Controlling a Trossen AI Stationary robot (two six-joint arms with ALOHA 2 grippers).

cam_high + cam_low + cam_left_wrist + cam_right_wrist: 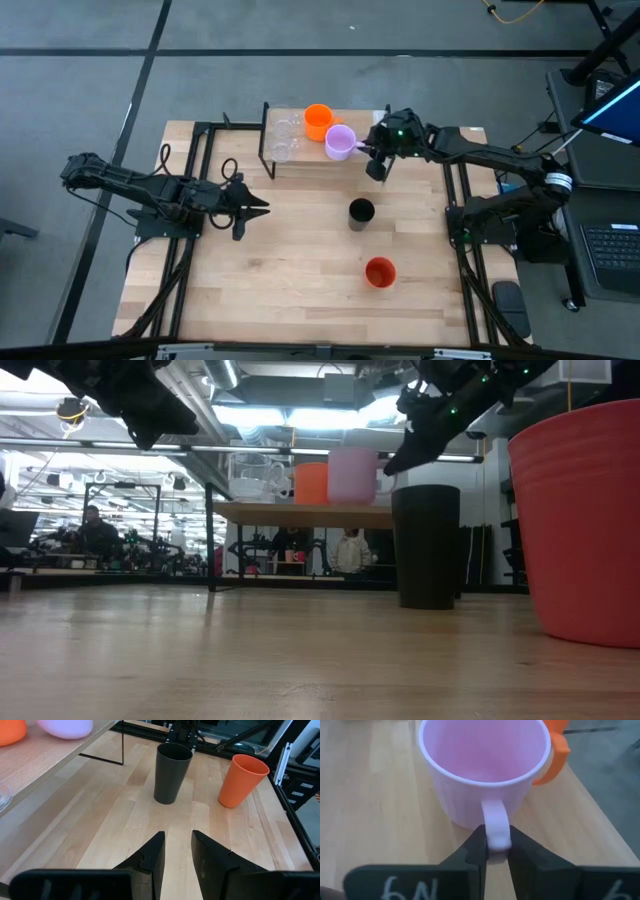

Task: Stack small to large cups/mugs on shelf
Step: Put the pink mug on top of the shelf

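Right end effector [492,845] clamped on lilac mug [482,767] handle.
We find it upright on the shelf [300,165], handle toward frame right; left end effector [177,851] apart.

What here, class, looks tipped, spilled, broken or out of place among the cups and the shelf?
Nothing stands out. The clear glass cups, orange mug and lilac mug sit upright on the shelf. The right gripper pinches the lilac mug's handle. The black cup and red-orange cup stand upright on the table.

Table [300,260]: pale wood planks w/ smooth satin finish; shelf [300,160] top is similar light wood on black metal wire legs. Lilac mug [482,770], orange mug [318,120], red-orange cup [242,780] look like matt plastic; black cup [171,772] matt too. Two glass cups [283,138] are clear & shiny.
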